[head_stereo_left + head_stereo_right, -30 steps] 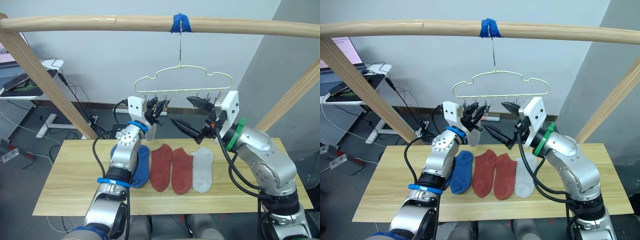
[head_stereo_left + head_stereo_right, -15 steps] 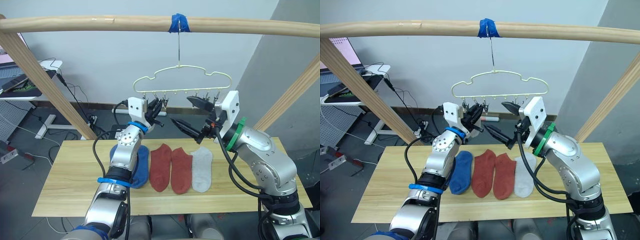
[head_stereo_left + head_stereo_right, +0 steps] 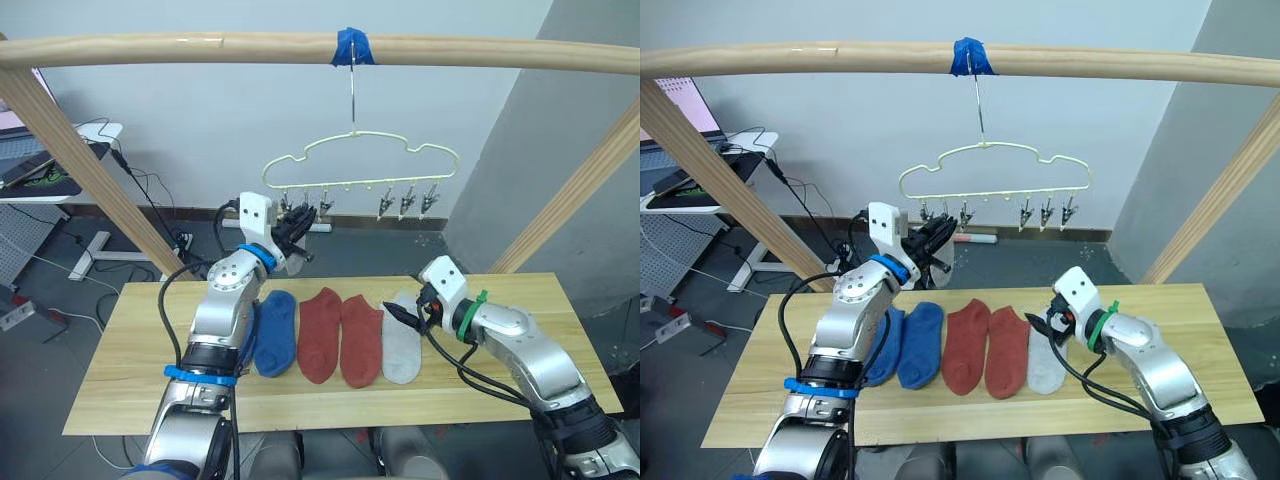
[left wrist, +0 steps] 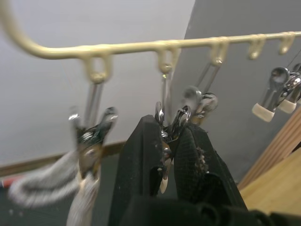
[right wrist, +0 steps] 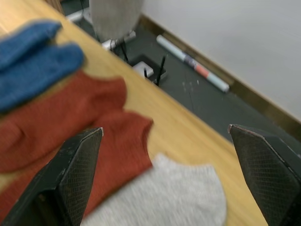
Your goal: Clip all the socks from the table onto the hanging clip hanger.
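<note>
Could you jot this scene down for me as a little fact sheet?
Hanger: clip hanger, hooked on wooden rail
Clipped: hung grey sock, in an end clip
On table: two blue socks, two red socks, loose grey sock
Left gripper: raised, closed on second clip
Right gripper: open, low over loose grey sock

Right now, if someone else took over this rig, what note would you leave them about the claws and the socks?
Left claw: raised, shut on the second clip of the clip hanger.
Right claw: open, low over the grey sock on the table.
Done: one hung sock, grey, on the first clip.
Left: two blue socks, two red socks and that grey sock, in a row on the table.
</note>
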Motion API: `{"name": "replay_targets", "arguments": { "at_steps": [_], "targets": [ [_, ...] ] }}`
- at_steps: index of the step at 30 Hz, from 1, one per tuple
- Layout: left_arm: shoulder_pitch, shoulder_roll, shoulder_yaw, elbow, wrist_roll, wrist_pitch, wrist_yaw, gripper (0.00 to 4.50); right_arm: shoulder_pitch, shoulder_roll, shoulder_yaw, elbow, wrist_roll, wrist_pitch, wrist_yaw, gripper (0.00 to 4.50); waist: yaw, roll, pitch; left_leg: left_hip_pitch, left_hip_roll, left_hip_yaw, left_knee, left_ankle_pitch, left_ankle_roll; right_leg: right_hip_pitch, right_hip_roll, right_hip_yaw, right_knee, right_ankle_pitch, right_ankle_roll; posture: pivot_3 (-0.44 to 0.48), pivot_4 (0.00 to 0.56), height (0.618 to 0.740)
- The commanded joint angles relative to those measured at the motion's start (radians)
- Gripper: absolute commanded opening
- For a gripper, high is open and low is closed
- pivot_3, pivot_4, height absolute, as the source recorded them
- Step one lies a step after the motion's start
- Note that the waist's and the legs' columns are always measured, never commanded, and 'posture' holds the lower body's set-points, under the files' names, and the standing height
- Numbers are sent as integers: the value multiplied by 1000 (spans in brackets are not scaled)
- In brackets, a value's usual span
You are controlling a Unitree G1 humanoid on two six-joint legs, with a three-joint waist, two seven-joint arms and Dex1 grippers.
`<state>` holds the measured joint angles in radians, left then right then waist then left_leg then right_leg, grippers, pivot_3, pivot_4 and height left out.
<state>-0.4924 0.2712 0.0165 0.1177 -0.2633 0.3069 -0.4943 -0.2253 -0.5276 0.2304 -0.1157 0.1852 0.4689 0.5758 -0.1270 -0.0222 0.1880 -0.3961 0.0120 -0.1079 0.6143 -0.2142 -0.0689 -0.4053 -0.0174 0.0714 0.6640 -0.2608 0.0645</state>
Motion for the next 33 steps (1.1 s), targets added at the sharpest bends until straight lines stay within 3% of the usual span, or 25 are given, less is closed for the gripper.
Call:
{"name": "replay_targets", "arguments": {
  "at_steps": [1, 3, 6, 10, 15, 27, 30, 33],
  "targets": [
    [25, 43, 64, -175, -189, 344, -19, 307, -69, -9, 54, 200, -99, -122, 50, 4500, -4, 0, 0, 0, 0, 0, 0, 0, 0, 1, 0, 0, 0, 0, 0, -122, 173, 740],
    [8, 58, 151, -228, -382, 593, -15, 307, -123, 4, 73, 322, -134, -161, 69, 4500, -8, 0, 0, 0, 0, 0, 1, 0, 0, 1, 0, 0, 0, 0, 0, -110, 168, 740],
    [-38, 73, 274, -221, -575, 841, 15, 307, -177, 21, 97, 466, -176, -218, 100, 4500, -11, 0, 0, 0, 0, 0, 1, 0, 0, 1, 0, 0, 1, 0, 0, -101, 168, 740],
    [-92, 88, 403, -149, -708, 1027, 80, 307, -230, 56, 96, 609, -217, -291, 98, 4500, -11, 0, 0, 0, 0, -1, 1, 0, 0, 1, 0, -1, 1, 0, 0, -90, 170, 740],
    [-125, 45, 511, -119, -807, 1128, 182, 307, -242, 71, 86, 648, -227, -301, 135, 4500, -7, 0, 0, 0, -1, -1, 1, 0, 0, 1, -1, 0, 0, 0, 0, -92, 178, 740],
    [-111, 38, 513, -150, -866, 1135, 256, 307, -286, 116, 87, 858, -276, -293, 147, 4500, -7, 0, 0, 2, -1, 0, 1, 3, -5, 2, -1, 0, 1, 2, 1, -89, 180, 740],
    [-110, 34, 521, -147, -877, 1133, 268, 307, -270, 108, 86, 833, -278, -319, 159, 3953, -6, 0, 0, 4, -1, -1, 1, 3, -5, 5, -1, 0, 0, 2, 1, -86, 181, 740],
    [-106, 30, 522, -150, -889, 1133, 279, 307, -241, 94, 89, 804, -288, -340, 162, 2893, -5, 0, 0, 6, -1, -1, 1, 3, -5, 8, -1, 0, -1, 2, 1, -83, 183, 740]
  ]
}}
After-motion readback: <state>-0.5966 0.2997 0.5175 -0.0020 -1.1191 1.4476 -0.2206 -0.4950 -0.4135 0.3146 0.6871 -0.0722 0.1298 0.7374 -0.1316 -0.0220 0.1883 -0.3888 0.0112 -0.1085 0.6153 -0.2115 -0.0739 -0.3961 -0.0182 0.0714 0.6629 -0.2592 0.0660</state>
